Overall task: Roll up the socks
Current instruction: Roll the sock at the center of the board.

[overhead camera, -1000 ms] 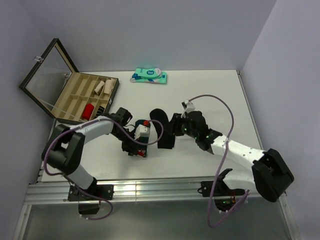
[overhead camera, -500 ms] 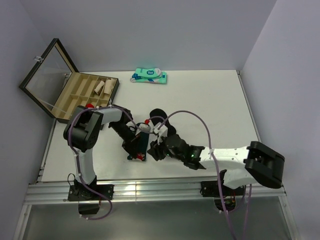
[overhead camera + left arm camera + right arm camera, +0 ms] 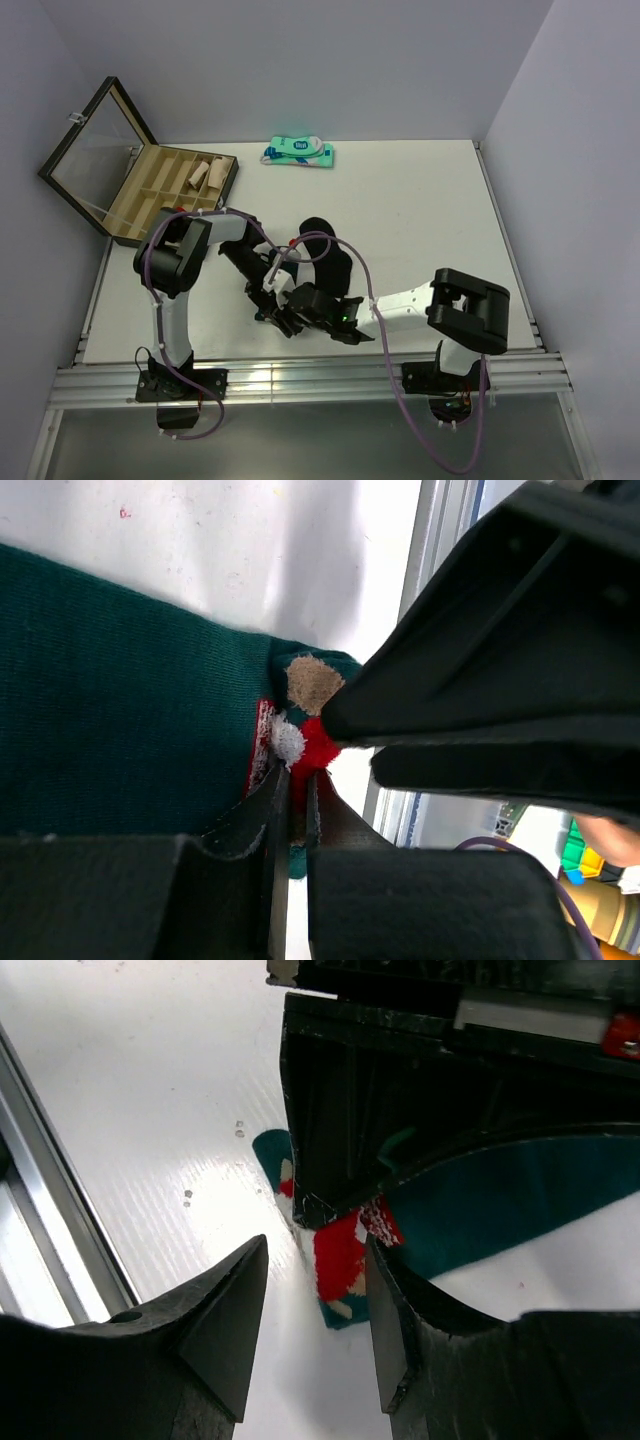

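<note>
The dark green sock [image 3: 120,680] lies flat on the white table, its red cartoon figure [image 3: 315,742] at the toe. My left gripper [image 3: 297,775] is shut on the toe edge, pinching the fabric at the figure. My right gripper [image 3: 315,1243] is open, its two fingers standing either side of the same toe [image 3: 340,1260], right against the left gripper's body [image 3: 400,1090]. From above, both grippers [image 3: 272,300] [image 3: 290,318] meet near the table's front edge and cover most of the green sock. The black sock [image 3: 322,245] lies just behind them, partly hidden by the arms.
An open wooden compartment box [image 3: 150,200] stands at the back left with beige rolled socks [image 3: 205,172] and a red roll [image 3: 178,210] inside. A teal-and-white packaged pair [image 3: 298,152] lies at the back. The aluminium rail [image 3: 300,375] runs close in front of the grippers.
My right arm has folded back and swung left toward the front edge, bringing its open gripper around the sock toe. The left gripper keeps its pinch, shifted slightly nearer the edge.
</note>
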Controlling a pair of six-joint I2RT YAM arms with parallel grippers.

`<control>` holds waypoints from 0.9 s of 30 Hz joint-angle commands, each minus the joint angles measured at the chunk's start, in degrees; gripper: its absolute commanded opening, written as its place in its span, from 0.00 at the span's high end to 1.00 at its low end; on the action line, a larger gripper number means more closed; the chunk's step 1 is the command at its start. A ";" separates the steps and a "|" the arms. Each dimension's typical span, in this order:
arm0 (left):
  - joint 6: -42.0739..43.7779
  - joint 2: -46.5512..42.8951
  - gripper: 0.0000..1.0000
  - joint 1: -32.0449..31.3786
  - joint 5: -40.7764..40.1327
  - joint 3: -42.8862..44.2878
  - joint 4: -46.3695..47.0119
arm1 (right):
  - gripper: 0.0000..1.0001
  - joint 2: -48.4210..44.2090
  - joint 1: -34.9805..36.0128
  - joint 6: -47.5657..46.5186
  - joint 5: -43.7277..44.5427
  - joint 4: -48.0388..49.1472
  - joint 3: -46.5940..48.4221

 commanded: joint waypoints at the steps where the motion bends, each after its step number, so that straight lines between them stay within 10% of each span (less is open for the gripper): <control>1: -0.40 1.05 1.00 0.04 -1.16 1.11 0.98 | 0.49 1.80 0.74 -1.88 1.26 1.01 2.90; 17: 0.21 2.01 0.96 0.04 -0.72 1.82 -0.51 | 0.63 7.24 1.09 -1.61 3.80 -0.39 2.73; 27: -0.40 1.84 0.94 0.04 -1.34 1.47 0.10 | 0.54 7.95 1.09 -1.26 8.20 -0.22 1.50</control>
